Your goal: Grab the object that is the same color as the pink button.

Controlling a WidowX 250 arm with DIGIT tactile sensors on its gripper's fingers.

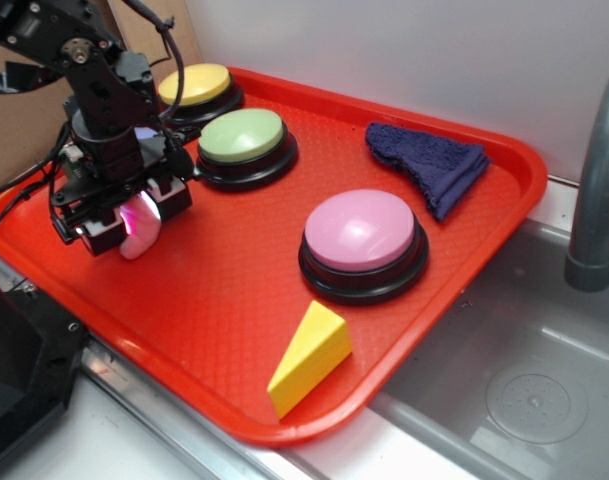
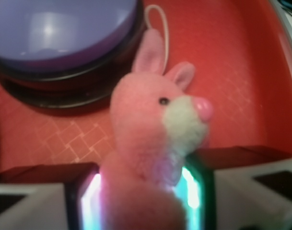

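Observation:
The object, a small pink plush bunny (image 2: 150, 129) with a paler face and a thin loop string, sits between my gripper's (image 2: 142, 196) two fingers, which press on its body from both sides. In the exterior view only a pink bit of the bunny (image 1: 139, 225) shows under the gripper (image 1: 129, 215) at the tray's left side, just above the tray floor. The pink button (image 1: 362, 232), a large pink dome on a black base, stands near the tray's middle, well to the right of the gripper.
A red tray (image 1: 224, 330) holds a green button (image 1: 244, 138), a yellow button (image 1: 196, 85), a dark blue cloth (image 1: 429, 160) and a yellow wedge (image 1: 311, 355). A lilac-blue button (image 2: 59, 33) lies just beyond the bunny. A sink and grey faucet (image 1: 594, 180) stand at right.

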